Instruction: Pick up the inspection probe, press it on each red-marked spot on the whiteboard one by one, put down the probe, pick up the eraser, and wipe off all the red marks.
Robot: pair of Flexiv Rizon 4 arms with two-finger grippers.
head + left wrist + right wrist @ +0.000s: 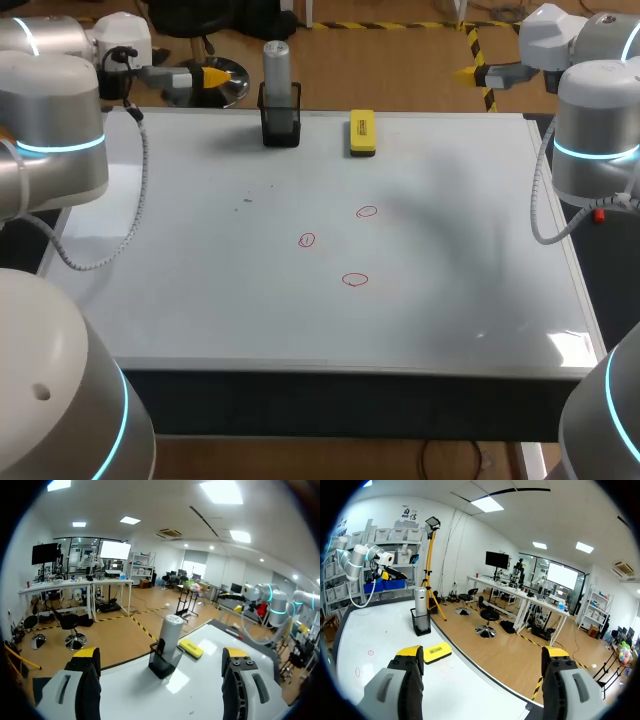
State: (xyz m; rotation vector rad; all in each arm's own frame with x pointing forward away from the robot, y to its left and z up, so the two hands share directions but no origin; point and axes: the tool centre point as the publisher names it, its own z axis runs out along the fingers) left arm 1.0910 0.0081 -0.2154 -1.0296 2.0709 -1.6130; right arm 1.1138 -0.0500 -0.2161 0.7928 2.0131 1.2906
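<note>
A whiteboard [200,320] is seen lying flat on the table. Three small red circles are drawn around its middle: one nearest [354,280], one beyond it towards the left arm's side [306,240], and one farther off [366,211]. At the board's far edge the inspection probe [276,62], a silver cylinder, is stood upright in a black holder [280,125]. The yellow eraser [362,133] is laid near the holder, on the right arm's side. Past the far corners both arms are held off the board. The left gripper [160,654] is shown with its fingers spread wide and nothing between them, the probe being ahead of it. The right gripper [482,652] is likewise spread wide and empty, well apart from the eraser. Several faults can be foreseen. The holder may be tipped or dragged up with the probe if the cylinder is gripped too low or pulled at a slant. The smooth metal may slip if it is clamped lightly. The eraser may be nudged if the approach is made wide. The red ink may be smeared if the probe is slid rather than pressed straight down, and a circle may be missed, since each is small. No readable writing or label is shown on the probe, holder or board; a dark patch on the eraser's top is too small to be read.
</note>
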